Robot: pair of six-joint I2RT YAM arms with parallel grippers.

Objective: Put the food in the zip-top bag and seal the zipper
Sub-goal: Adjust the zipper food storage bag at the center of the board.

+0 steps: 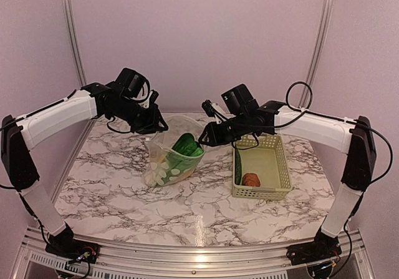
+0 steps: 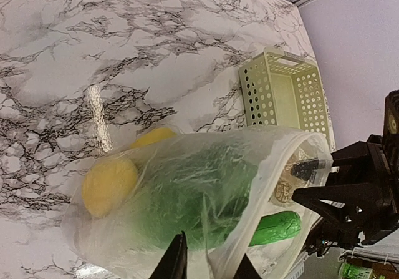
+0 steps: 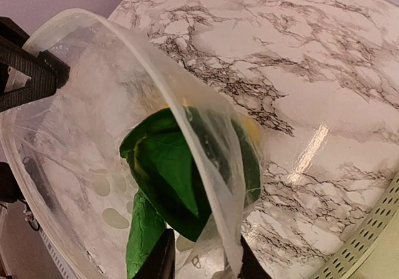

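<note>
The clear zip-top bag (image 1: 167, 166) is open-mouthed between my two grippers over the table. My left gripper (image 1: 159, 127) is part open around the left side of its rim, and my right gripper (image 1: 205, 137) is closing on the right side. Inside lie the green bok choy (image 1: 185, 146) and yellow pieces. In the left wrist view my gripper (image 2: 209, 263) is part open around the bag (image 2: 187, 229) rim. In the right wrist view my gripper (image 3: 202, 260) is closing on the bag rim (image 3: 206, 166) over the bok choy (image 3: 165, 170). The cucumber (image 1: 238, 163) and the brown round item (image 1: 251, 180) lie in the basket.
The pale green slotted basket (image 1: 274, 190) stands on the marble table just right of the bag, under my right arm. It also shows in the left wrist view (image 2: 249, 88). Purple walls close the back and sides.
</note>
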